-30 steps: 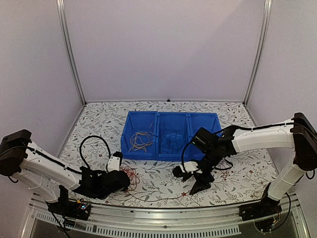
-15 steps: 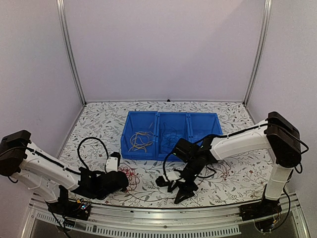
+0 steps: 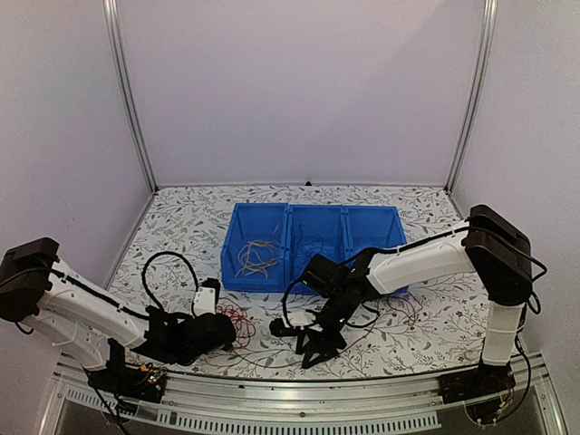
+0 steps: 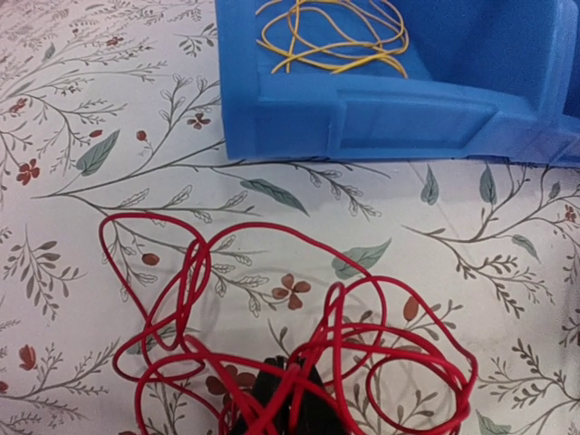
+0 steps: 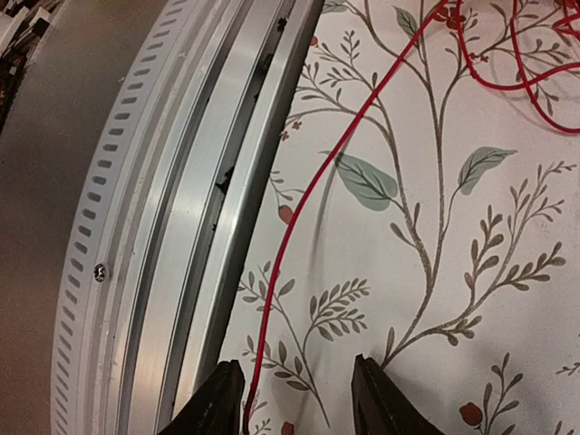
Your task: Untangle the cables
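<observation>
A tangle of red cables lies on the floral table in front of the blue bin. My left gripper is shut on strands at the near side of the tangle; it also shows in the top view. One red strand runs from the tangle along the table's front edge. My right gripper is open and low over the table, with that strand just inside its left finger; it also shows in the top view. Yellow-tan cables lie in the bin's left compartment, dark ones in the middle one.
The aluminium rail of the table's front edge runs right beside my right gripper. The three-compartment bin stands mid-table behind both grippers. A thick black arm cable loops above my left wrist.
My right arm has swung left along the table's front, from right of centre to near the red tangle, its gripper staying open. My left arm has stayed put.
</observation>
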